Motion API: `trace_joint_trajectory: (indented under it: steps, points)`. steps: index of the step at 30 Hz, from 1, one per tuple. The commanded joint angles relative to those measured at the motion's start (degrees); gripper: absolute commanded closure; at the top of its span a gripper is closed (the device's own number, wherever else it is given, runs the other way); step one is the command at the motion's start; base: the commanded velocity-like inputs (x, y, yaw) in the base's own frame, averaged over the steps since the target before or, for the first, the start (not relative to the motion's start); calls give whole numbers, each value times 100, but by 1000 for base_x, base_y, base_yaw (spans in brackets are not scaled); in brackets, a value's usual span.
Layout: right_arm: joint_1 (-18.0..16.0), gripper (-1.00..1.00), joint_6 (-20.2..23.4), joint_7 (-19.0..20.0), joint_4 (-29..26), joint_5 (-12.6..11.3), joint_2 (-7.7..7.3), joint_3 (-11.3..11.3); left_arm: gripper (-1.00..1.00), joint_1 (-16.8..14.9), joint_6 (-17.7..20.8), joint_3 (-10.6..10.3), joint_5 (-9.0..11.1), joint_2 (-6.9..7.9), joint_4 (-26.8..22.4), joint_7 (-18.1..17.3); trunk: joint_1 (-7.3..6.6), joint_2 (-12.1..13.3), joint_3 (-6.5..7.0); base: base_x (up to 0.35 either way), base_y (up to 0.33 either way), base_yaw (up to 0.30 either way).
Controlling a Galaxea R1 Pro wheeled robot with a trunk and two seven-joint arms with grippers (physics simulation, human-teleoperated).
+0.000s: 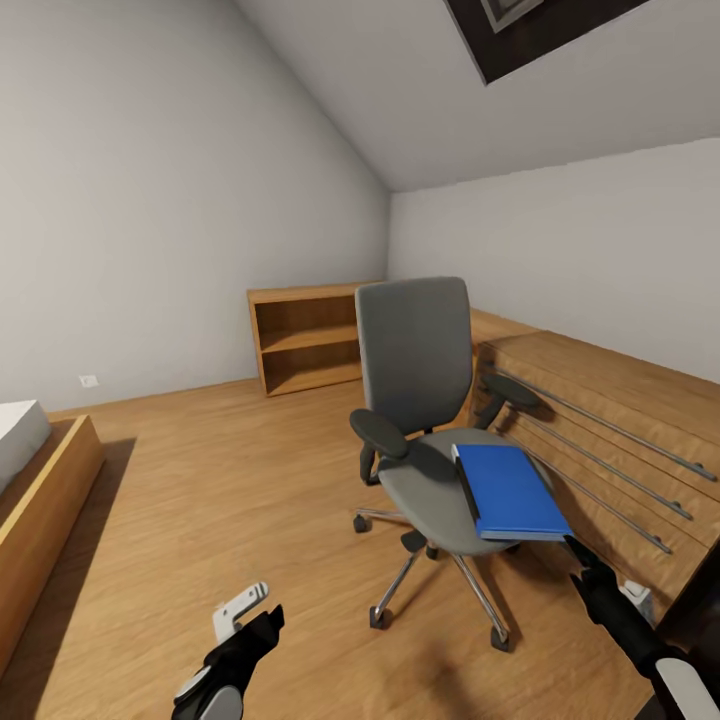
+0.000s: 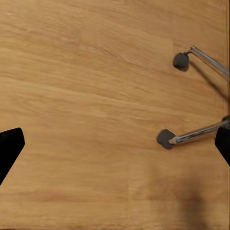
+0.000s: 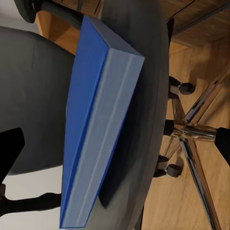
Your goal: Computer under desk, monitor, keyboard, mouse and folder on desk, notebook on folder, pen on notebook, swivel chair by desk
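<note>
Your right gripper [image 1: 580, 556] has its jaws spread wide, aimed at the near edge of the folder [image 1: 510, 490], not yet touching it. Your left gripper [image 1: 262, 618], jaws also wide, hangs over bare wooden floor [image 1: 200, 490]. The folder, flat, bright blue and pale-edged, lies on the swivel chair [image 1: 425, 440] seat of grey upholstery, so moving it is still undone.

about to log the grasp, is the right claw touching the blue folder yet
Apart. The right wrist view shows the blue folder lying on the swivel chair seat, with both tips of the open right claw clear of it.
</note>
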Motion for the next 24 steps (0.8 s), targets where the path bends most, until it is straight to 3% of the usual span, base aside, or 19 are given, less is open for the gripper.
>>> trace_joint_trajectory:
  steps: [1, 8, 24]
  points:
    - [-4, -100, 51, 7, 2, -42, 1, -17, -100, -5, 16, -113, 9, 9, -9, 40, -1, -3, -6, 33, 0, 0]
    - [-4, -100, 51, 5, 3, -36, 1, -18, -100, -5, 13, -314, -10, 17, -9, 43, -1, -3, -6, 175, 0, 0]
    - [-4, -100, -9, -2, 12, -33, 1, -18, -100, -5, 13, -339, -4, 17, -9, 44, -1, -3, -6, 72, 0, 0]
